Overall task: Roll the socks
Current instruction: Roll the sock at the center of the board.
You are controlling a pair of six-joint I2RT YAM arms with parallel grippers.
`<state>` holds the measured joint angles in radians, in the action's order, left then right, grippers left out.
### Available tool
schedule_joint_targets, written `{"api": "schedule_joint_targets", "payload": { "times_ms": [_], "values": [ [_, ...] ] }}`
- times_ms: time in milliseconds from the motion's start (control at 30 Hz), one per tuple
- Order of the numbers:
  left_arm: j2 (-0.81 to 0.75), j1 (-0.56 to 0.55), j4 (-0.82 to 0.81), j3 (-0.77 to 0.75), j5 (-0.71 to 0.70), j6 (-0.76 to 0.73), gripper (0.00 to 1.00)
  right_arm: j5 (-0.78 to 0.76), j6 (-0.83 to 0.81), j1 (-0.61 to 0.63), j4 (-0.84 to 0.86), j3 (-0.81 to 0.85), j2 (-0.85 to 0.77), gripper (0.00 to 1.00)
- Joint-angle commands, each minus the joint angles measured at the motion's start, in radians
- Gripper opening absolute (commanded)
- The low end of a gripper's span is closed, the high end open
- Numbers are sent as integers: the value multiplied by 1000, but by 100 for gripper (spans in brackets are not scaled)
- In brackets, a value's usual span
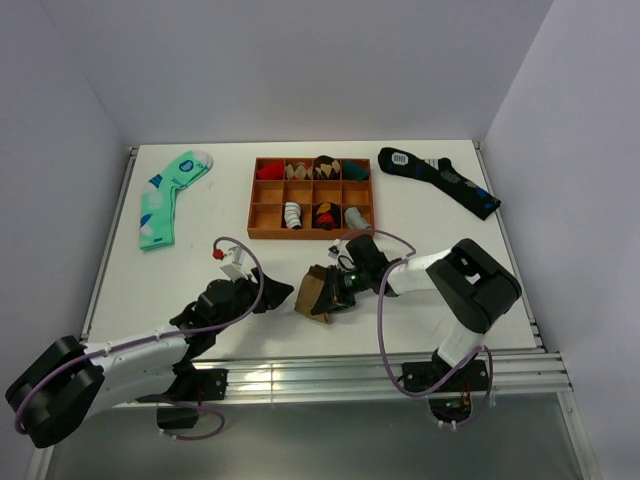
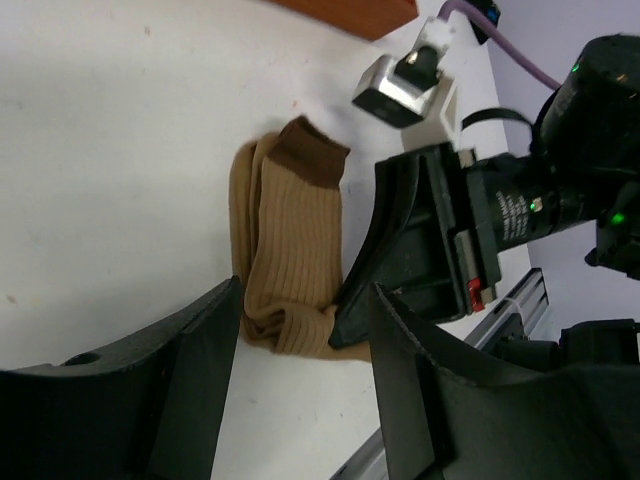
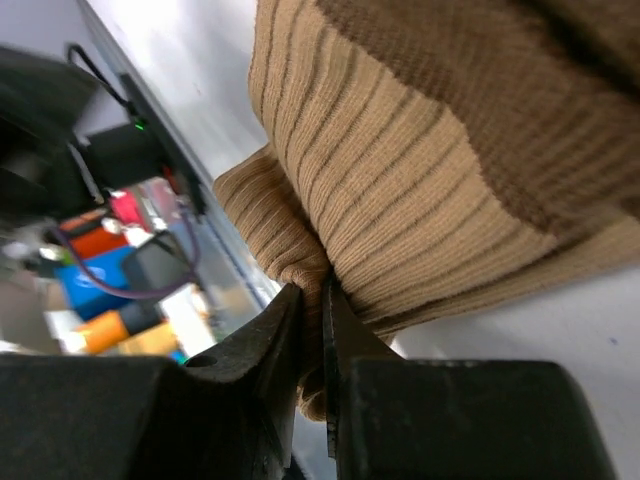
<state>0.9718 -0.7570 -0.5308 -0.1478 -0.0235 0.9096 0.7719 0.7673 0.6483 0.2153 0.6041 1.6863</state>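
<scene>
**Top view with both wrist views.** The tan-brown socks (image 1: 318, 292) are lying as a folded, partly rolled bundle on the desk (image 1: 430, 225). They are sitting near its front edge, between the two arms and in front of the wooden tray (image 1: 309, 236). The right end effector (image 3: 312, 300) is pinching a fold at the bundle's light-tan end, its jaws standing almost closed on the knit. This grip is probably anchoring the bundle so that it does not unroll. The left end effector (image 2: 305, 295) is facing the same end from the opposite side, its jaws standing well apart and gripping nothing. It seems placed to take over the bundle or tuck it. The darker ribbed cuff (image 2: 310, 155) is pointing toward the tray. The tray is divided into small compartments. Rolled socks (image 1: 292, 215) are sitting in the back row and in several compartments of the front row, while the middle row is looking unfilled. A mint-green dotted sock (image 1: 165, 200) and a dark navy sock (image 1: 440, 178) are lying flat, well apart, at the desk's back corners.
</scene>
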Motion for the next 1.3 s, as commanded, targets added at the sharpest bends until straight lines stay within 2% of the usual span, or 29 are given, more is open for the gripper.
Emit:
{"api": "schedule_joint_targets", "payload": {
  "times_ms": [0, 167, 267, 467, 667, 833, 1000, 1267],
  "values": [
    [33, -73, -89, 31, -143, 147, 59, 56, 101, -19, 21, 19, -16, 13],
    [47, -292, -45, 41, -405, 275, 58, 63, 223, -33, 151, -12, -8, 13],
    [70, -353, -5, 5, -458, 270, 58, 61, 262, -39, 176, -10, 18, 11],
    [70, -369, 109, -22, -518, 310, 58, 46, 300, -55, 226, -56, 59, 9],
    [102, -369, 147, -65, -515, 299, 58, 20, 381, -64, 325, -122, 78, 7],
    [130, -370, 92, -64, -490, 275, 57, 0, 415, -64, 335, -132, 75, 7],
    [165, -370, 106, -91, -467, 249, 55, 4, 481, -72, 355, -138, 76, 4],
    [217, -375, 153, -111, -475, 373, 52, -17, 501, -72, 319, -129, 44, 3]
  ]
}}
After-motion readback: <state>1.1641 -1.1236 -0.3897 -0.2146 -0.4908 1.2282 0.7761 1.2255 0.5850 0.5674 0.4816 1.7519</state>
